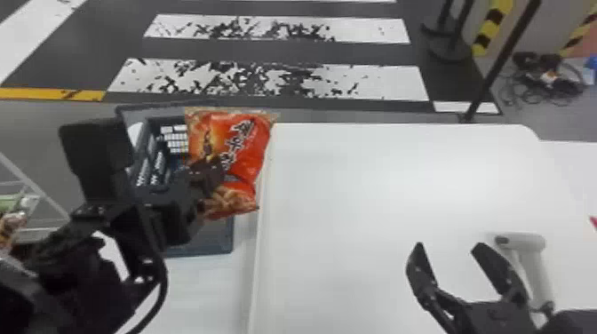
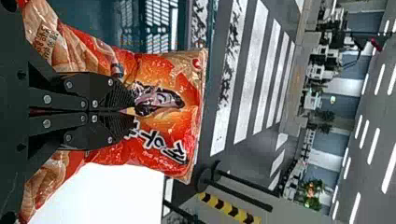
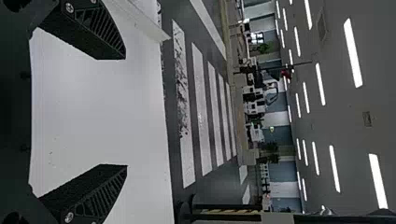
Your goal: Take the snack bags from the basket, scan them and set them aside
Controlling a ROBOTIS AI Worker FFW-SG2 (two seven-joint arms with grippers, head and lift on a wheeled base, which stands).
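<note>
My left gripper [image 1: 213, 171] is over the dark blue basket [image 1: 200, 242] in the head view, holding a red-orange snack bag [image 1: 248, 151] that hangs across the basket's right side. In the left wrist view the fingers of my left gripper [image 2: 133, 111] are closed together on the snack bag [image 2: 163, 158], pinching its front. Down at the lower right of the head view, my right gripper [image 1: 448, 248] stands open above the white table, just left of a light grey scanner [image 1: 535, 266]. The right wrist view has my right gripper [image 3: 126, 112] with wide-parted fingers and nothing between them.
The white table [image 1: 377, 191] spreads right of the basket. A clear-walled rack [image 1: 33, 184] with packaged items stands at the left edge. Beyond the table are floor stripes, a black post [image 1: 502, 62] and a heap of cables [image 1: 548, 80].
</note>
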